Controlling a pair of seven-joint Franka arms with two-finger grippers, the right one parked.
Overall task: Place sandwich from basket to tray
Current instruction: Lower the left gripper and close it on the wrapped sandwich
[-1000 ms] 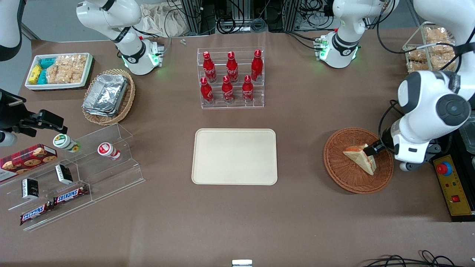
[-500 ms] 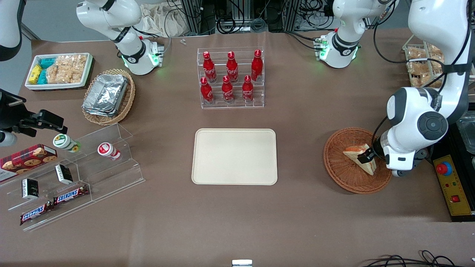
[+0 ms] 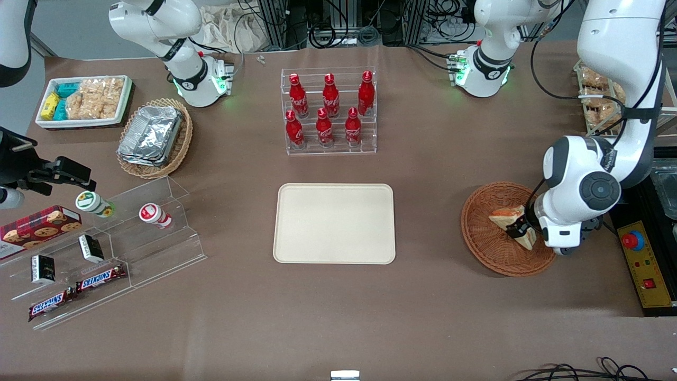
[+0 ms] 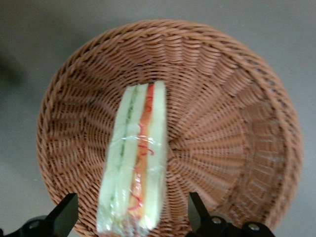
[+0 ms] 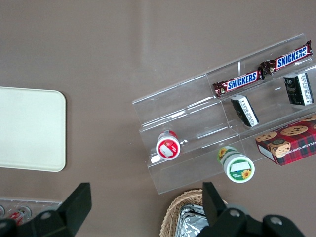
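While Snickers bars [image 5: 238, 82] sit shelved, the spread hand [image 4: 132, 217] straddles the sandwich [image 4: 136, 163] in the basket [image 4: 237, 123].

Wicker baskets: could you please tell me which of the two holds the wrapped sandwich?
The reddish-brown round wicker basket under the left gripper holds the triangular sandwich; the tan wicker basket holds foil containers.

A cream tray [image 5: 29, 129] is lying on the brown counter [image 5: 123, 54], well apart from a clear stepped rack [image 5: 217, 123] that is carrying two Snickers bars [image 5: 261, 69] and two round-lidded cups [image 5: 169, 146].
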